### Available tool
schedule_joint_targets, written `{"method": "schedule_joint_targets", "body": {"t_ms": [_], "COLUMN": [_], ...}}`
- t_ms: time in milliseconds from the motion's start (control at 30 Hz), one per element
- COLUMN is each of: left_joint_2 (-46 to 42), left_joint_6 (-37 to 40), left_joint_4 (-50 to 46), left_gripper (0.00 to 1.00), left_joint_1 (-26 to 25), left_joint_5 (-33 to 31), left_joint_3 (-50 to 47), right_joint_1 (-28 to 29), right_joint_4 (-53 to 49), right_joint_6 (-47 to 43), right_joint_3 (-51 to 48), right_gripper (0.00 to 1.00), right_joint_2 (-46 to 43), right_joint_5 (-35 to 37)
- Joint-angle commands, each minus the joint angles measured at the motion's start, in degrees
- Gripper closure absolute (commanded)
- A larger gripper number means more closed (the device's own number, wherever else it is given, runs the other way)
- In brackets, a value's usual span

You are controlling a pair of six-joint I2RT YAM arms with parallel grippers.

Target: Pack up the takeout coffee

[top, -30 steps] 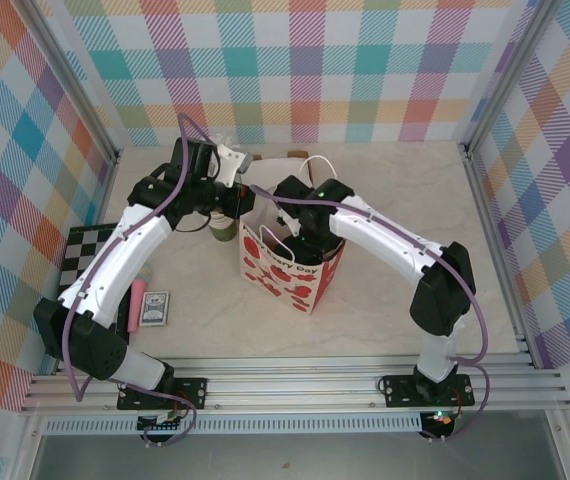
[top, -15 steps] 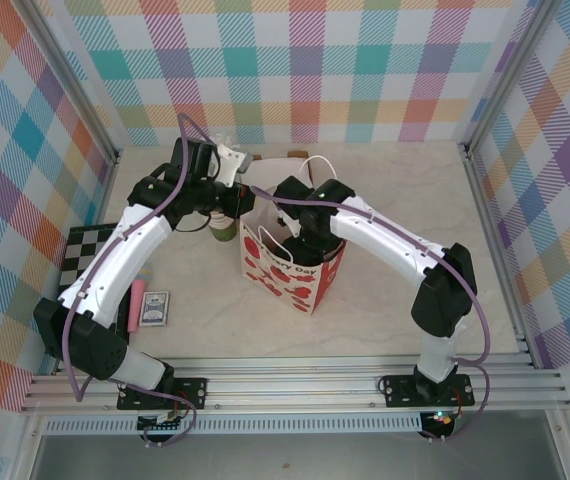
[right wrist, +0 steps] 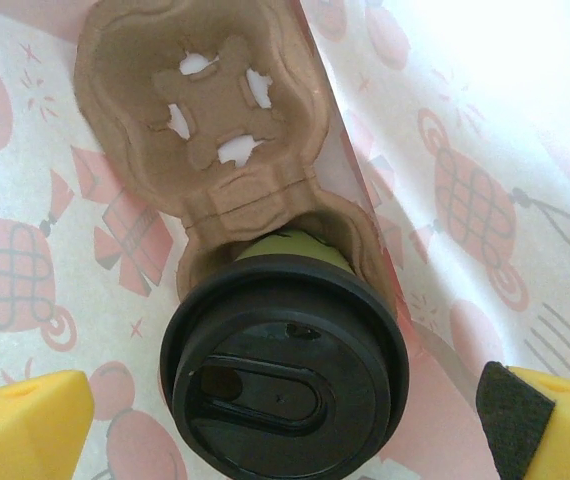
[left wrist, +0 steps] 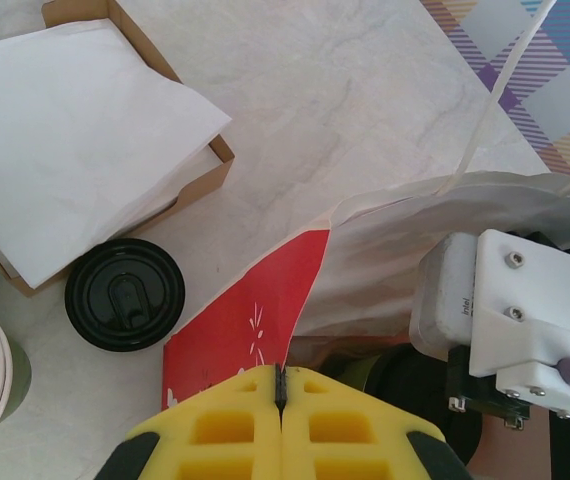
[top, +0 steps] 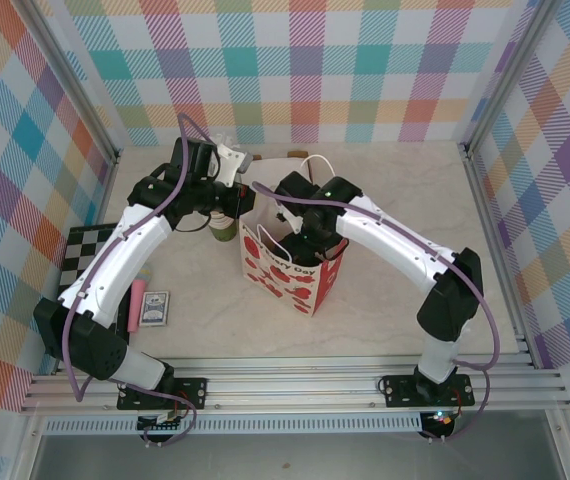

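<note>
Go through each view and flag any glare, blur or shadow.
Right wrist: the bag's inner wall is blown out top right; the yellow fingertips are soft, the black lid sharp. Left wrist: the white paper is nearly washed out. Top external: even light, faint shadows on the table.

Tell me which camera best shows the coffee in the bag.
Right wrist view: the takeout coffee sits close up, black lid on, in a cardboard carrier. The left wrist view catches a dark sliver, likely it, inside the bag; in the top external view the right arm covers the bag's mouth.
</note>
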Motion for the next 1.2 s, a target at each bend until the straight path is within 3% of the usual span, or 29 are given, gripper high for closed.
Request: {"method": "schedule_joint_targets", "body": {"t_ms": [0, 433, 900, 1167], "left_joint_2": [-0.3, 0.1, 0.5, -0.9], "left_joint_6": [-0.4, -1.6, -4.4, -9.4], "left_joint_4": [0.9, 1.5, 2.8, 4.9], "left_gripper": [1.0, 1.0, 1.0, 1.0], "left_joint_1": [-0.1, -0.1, -0.4, -1.1], "left_joint_5": [0.0, -0.6, -0.4, -3.8], "left_joint_3": [0.2, -0.3, -0.4, -3.2], "right_joint_1": [0.4, 0.4, 0.4, 1.4], "right_joint_4": [-1.2, -2.3, 11.3, 19.4], "right_joint_6": [-1.0, -3.7, -7.2, -5.6], "right_joint_3": [2.1, 4.6, 9.5, 8.8], "right_gripper": [0.0, 0.0, 0.0, 0.0], "right_joint_2": [-1.6, -2.5, -5.2, -13.7], "right_joint_5": [0.8, 2.7, 3.8, 15.1]}}
